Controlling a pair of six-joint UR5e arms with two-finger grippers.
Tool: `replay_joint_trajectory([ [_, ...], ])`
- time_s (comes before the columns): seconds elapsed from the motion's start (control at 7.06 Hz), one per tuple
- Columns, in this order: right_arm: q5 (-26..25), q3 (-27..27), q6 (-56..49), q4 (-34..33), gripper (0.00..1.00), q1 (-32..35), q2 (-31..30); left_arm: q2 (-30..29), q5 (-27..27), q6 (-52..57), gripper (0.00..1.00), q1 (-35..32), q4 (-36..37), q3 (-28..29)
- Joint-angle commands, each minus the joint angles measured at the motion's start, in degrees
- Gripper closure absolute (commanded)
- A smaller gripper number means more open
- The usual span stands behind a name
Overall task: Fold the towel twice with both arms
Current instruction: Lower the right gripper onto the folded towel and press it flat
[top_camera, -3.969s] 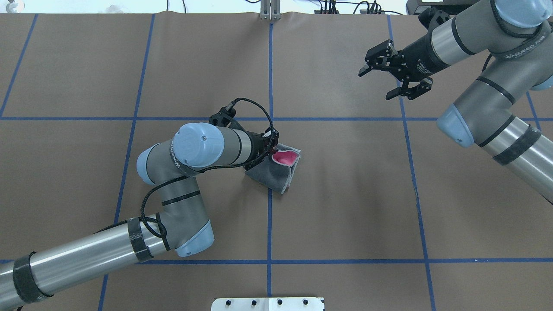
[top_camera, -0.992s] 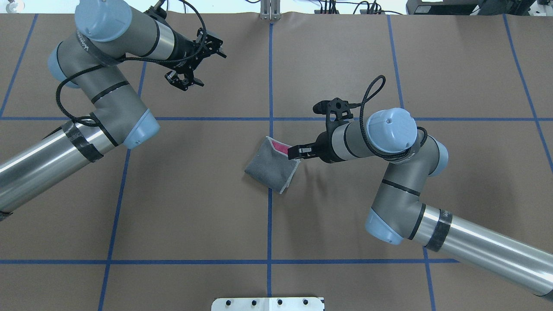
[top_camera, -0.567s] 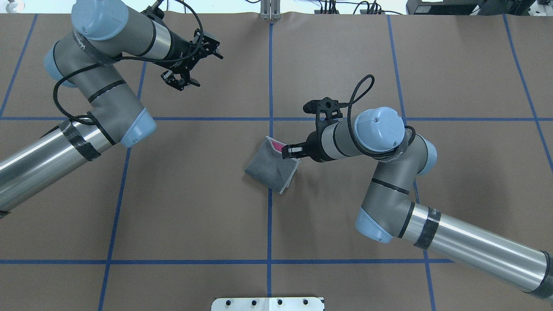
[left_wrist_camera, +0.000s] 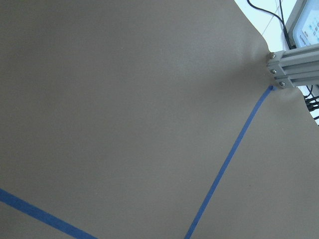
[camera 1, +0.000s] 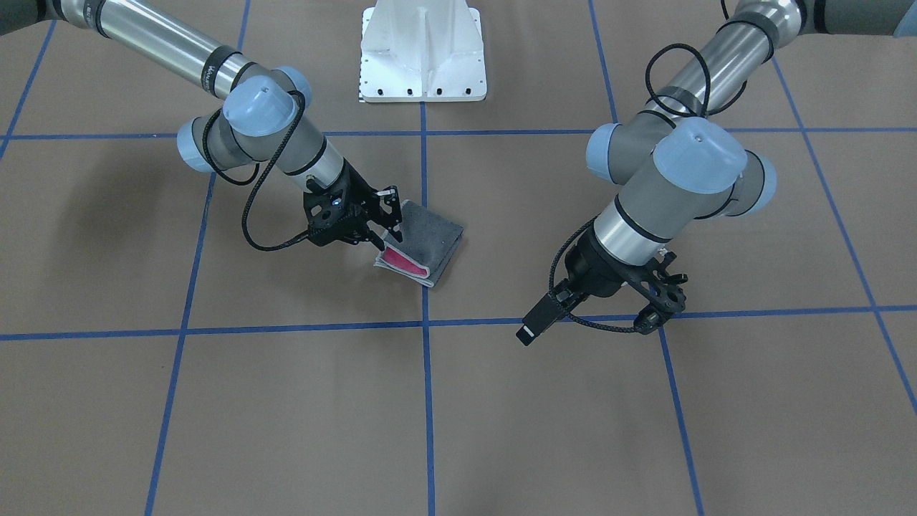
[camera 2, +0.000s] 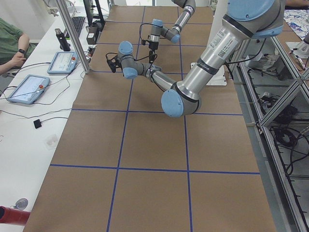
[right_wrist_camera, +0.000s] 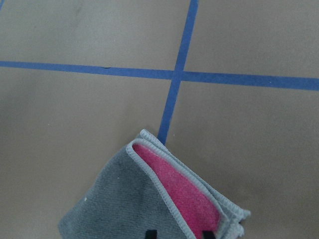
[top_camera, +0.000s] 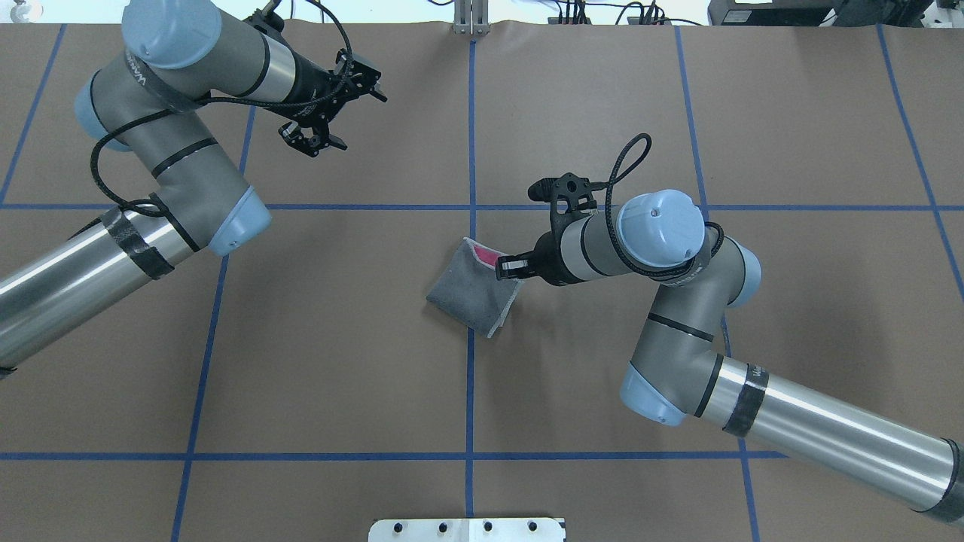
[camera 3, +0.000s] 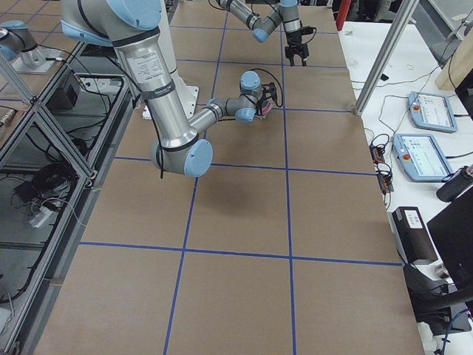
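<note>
Right end effector [top_camera: 504, 267] arrived at folded grey terry towel [top_camera: 463, 290], pink inside

we see just two tips of right gripper [right_wrist_camera: 180, 234] at wrist view's bottom edge; towel [right_wrist_camera: 142, 199] cropped there too, large, seen from above

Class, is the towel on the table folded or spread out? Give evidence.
Folded: the towel lies as a small grey packet, edging stacked in layers, pink showing only inside one corner.
</note>
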Motion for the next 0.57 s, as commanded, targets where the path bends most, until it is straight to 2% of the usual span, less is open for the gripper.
replay_joint_trajectory([
  [0.0,-0.01,-0.24,-2.59,-0.09,0.58,0.46,-0.32,0.03,0.00,0.00,0.00,0.07,0.00,0.06],
  [0.43,-0.01,-0.50,-2.42,-0.09,0.53,-0.24,-0.33,0.12,0.00,0.00,0.00,0.07,-0.09,0.06],
])
